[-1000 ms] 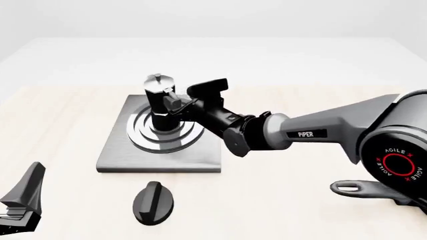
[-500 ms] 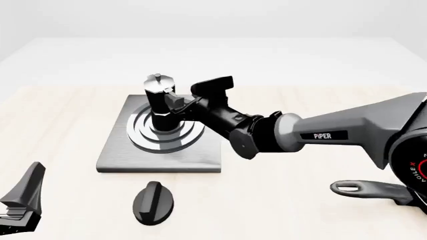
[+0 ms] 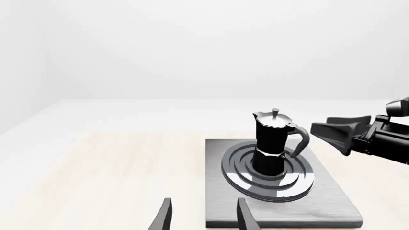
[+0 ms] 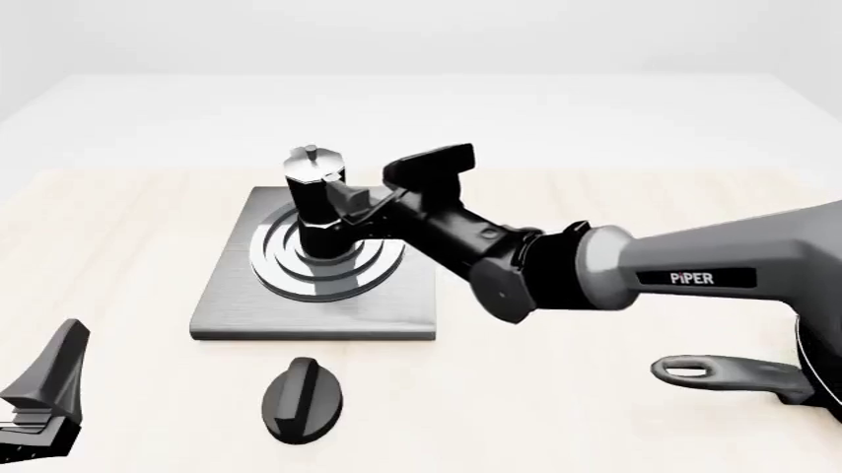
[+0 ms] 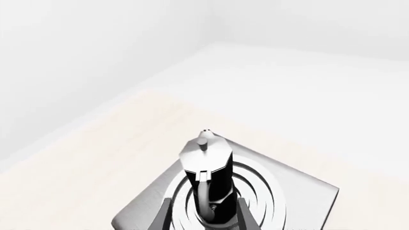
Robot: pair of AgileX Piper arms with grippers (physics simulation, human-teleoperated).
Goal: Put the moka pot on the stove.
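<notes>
Right gripper fingers apart, straddling the handle of the one pot, not clamped. Pot upright on the burner, centre-left of frame, on the one stove. Left gripper lower left, fingers apart, empty. One knob below stove; bare table left.

1. This is a simulator's bare test scene, not a real room: flat white walls and floor without texture, seams or furniture surround a single plain white table.
2. The props suggest a kitchen: a grey stove slab with a ringed burner, a moka pot, a black oval knob and a pan handle.
3. Smooth shading and faint shadows mark everything as rendered.
</notes>
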